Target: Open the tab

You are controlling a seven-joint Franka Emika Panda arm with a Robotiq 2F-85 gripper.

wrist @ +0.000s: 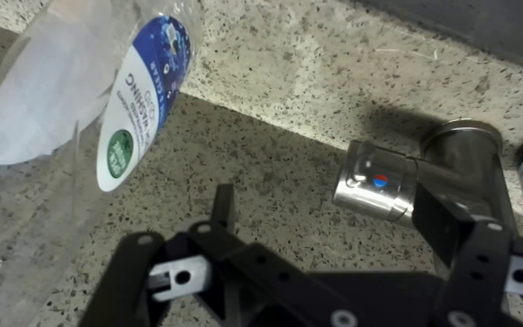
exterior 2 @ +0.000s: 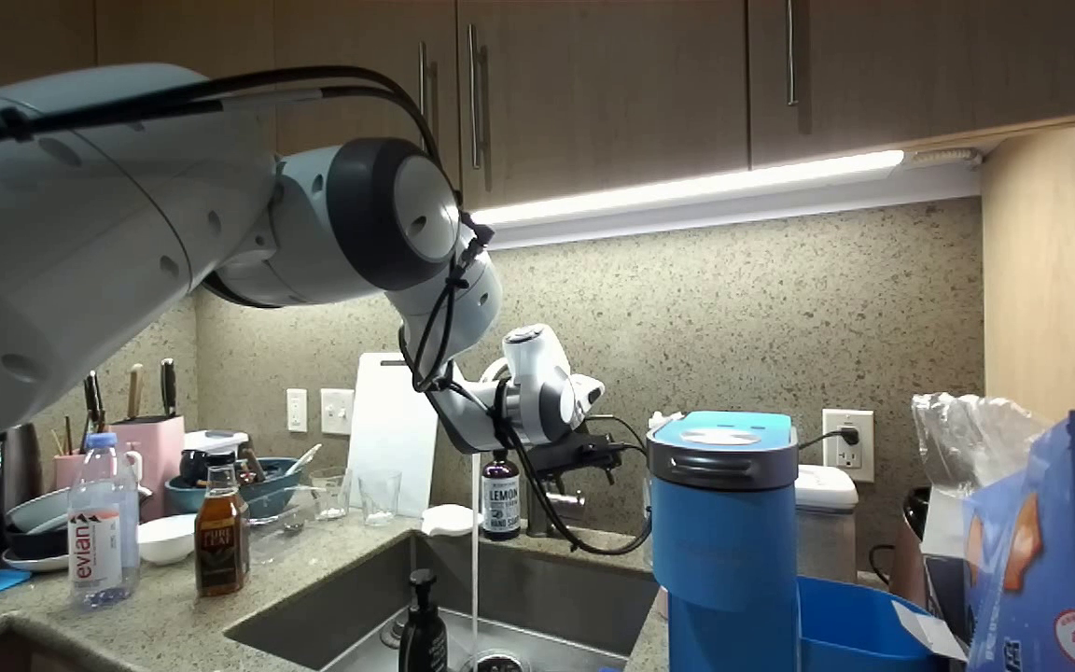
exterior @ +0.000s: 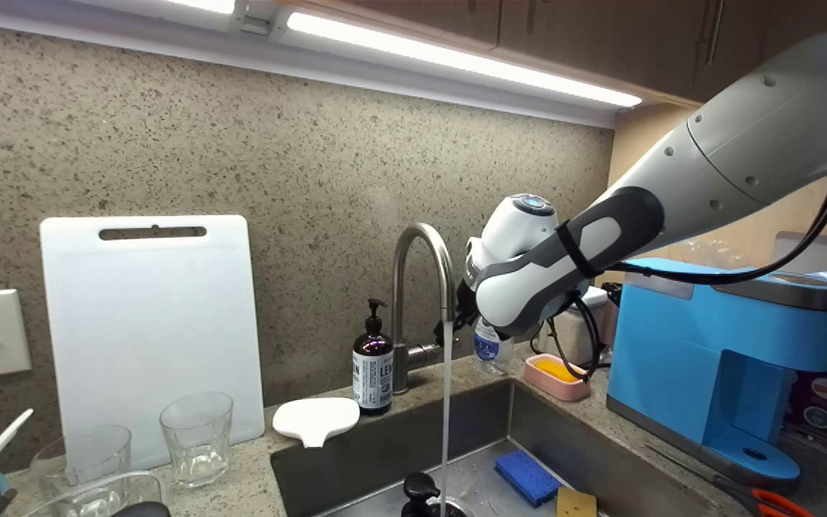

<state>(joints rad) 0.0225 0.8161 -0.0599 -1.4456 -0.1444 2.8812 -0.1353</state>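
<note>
Behind the steel sink (exterior: pixel 356 459), the gooseneck faucet (exterior: pixel 398 287) pours water (exterior: pixel 446 416) in an exterior view; in an exterior view, the arm (exterior 2: pixel 314 224) screens much of the faucet; in the wrist view, the parted, empty jaws stand near its mixer handle (wrist: pixel 372 181), contact unclear, so a straight retreat should spare the flow.

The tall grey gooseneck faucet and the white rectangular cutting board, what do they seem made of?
The tall grey gooseneck faucet looks like metal, perhaps brushed stainless steel, given its soft satin sheen. The white rectangular cutting board is probably matte plastic: evenly white, with no visible wood grain.
</note>
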